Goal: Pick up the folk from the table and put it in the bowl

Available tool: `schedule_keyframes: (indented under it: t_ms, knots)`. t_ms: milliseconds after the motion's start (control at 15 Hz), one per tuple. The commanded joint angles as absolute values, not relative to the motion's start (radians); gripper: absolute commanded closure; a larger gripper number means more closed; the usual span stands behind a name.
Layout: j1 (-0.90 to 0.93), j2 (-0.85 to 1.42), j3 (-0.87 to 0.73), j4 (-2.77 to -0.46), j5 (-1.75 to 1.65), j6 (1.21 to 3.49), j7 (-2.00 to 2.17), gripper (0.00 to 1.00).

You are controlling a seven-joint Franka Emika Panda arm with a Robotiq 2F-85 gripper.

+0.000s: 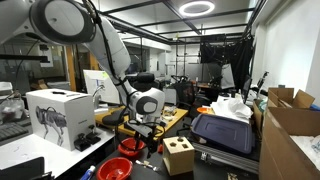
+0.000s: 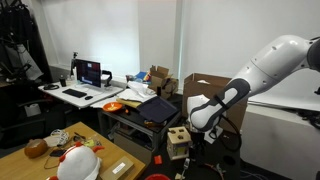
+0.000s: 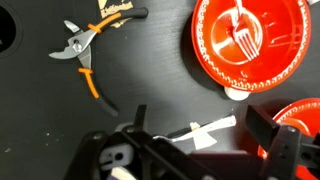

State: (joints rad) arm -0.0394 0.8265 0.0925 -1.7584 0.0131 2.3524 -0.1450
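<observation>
Clearly, white fork (image 3: 243, 40) lies inside red bowl (image 3: 208, 52).

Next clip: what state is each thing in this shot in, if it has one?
Fork: lying in the red bowl.
Red bowl: upright, fork inside.
Pliers: flat on the table, handles spread.
Tool: open, empty.

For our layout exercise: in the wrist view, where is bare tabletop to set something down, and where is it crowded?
Free: the black patch between the pliers and the red bowl. Crowded: right side, with a second bowl.
</observation>
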Motion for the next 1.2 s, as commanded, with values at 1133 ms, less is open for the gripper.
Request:
schedule_keyframes:
  t_ms: [1133]
  knots:
    - [-0.061,0.404,0.029,-2.159,0.105,2.548,-0.001,0.0]
